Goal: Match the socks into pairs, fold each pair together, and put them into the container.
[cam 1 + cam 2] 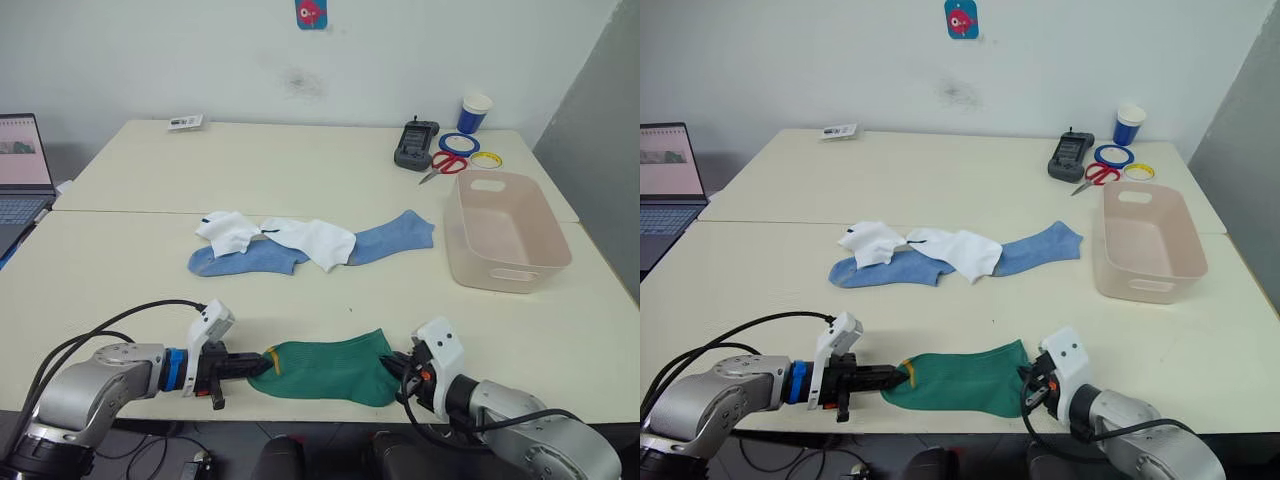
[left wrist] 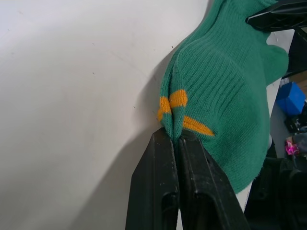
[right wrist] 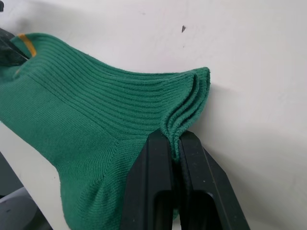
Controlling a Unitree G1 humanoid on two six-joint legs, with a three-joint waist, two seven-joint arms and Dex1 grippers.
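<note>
Green socks (image 1: 328, 370) stretched between left end effector (image 1: 262, 364) and right end effector (image 1: 398, 366), both clamped on them.

green socks (image 1: 330, 370) stacked at near edge (yellow marks) | white/blue socks (image 1: 310, 245) mid-table | container (image 1: 505, 230) upright

A: Any readable text?
B: None. Sticker (image 1: 311, 13) on the wall is just a picture. The tag (image 1: 186, 122) on the far table (image 1: 300, 160) has print too small to read. Laptop (image 1: 25, 160) screen is illegible too.
</note>
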